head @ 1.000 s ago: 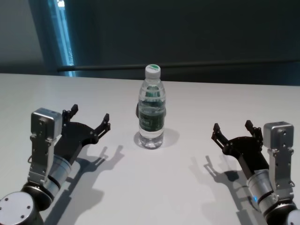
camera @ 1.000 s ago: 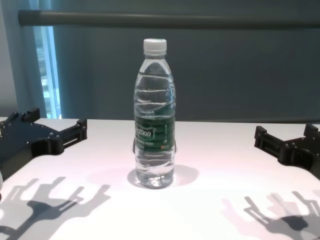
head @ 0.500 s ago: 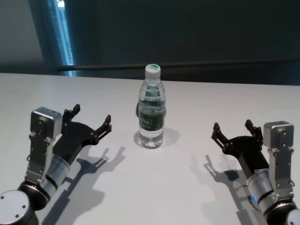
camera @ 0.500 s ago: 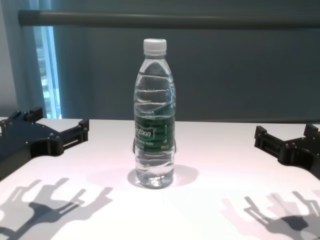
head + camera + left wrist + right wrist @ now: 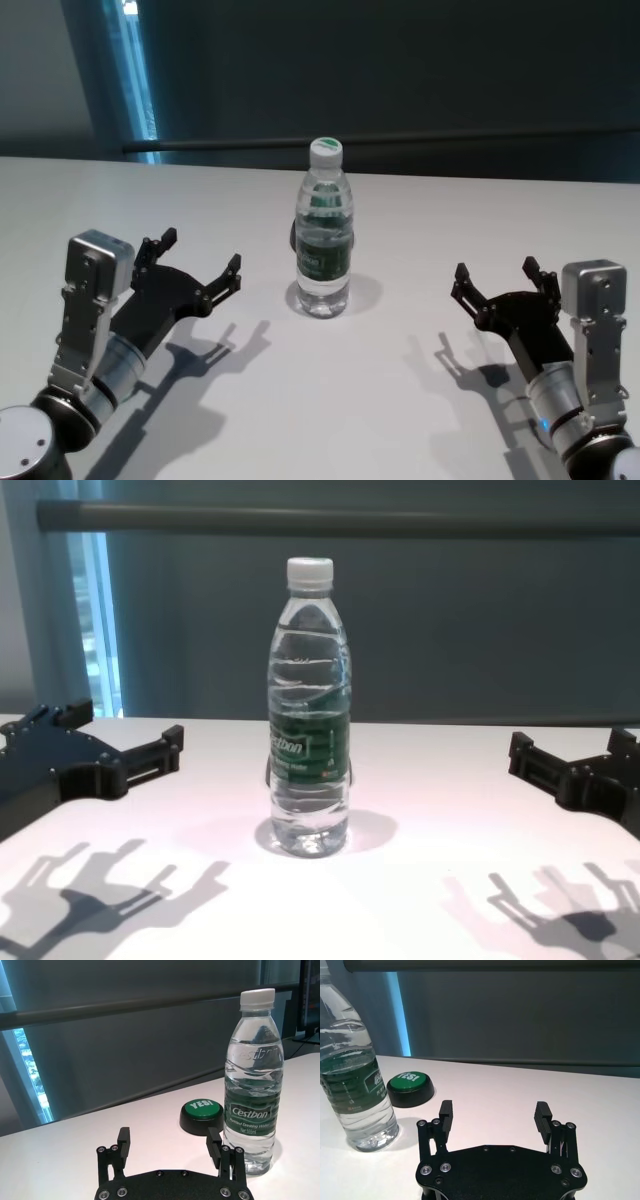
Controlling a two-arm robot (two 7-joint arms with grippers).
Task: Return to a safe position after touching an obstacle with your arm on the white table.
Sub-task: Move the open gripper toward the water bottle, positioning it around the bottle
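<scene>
Head view: the bottle (image 5: 324,235) stands upright at frame centre on the plain white desk (image 5: 400,400), before a dark wall. My left jaws (image 5: 197,266), lower left, gape wide and hold nothing, apart from the bottle. My right jaws (image 5: 495,282), lower right, likewise spread, empty. A green button (image 5: 202,1116) sits behind the bottle.

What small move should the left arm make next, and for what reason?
Probably a little more travel toward the bottle. The left gripper hangs open beside it with a gap between them, so no touch is visible yet. The bottle stands upright on the white table, so the approach should be gentle. The right gripper waits open on the other side.
</scene>
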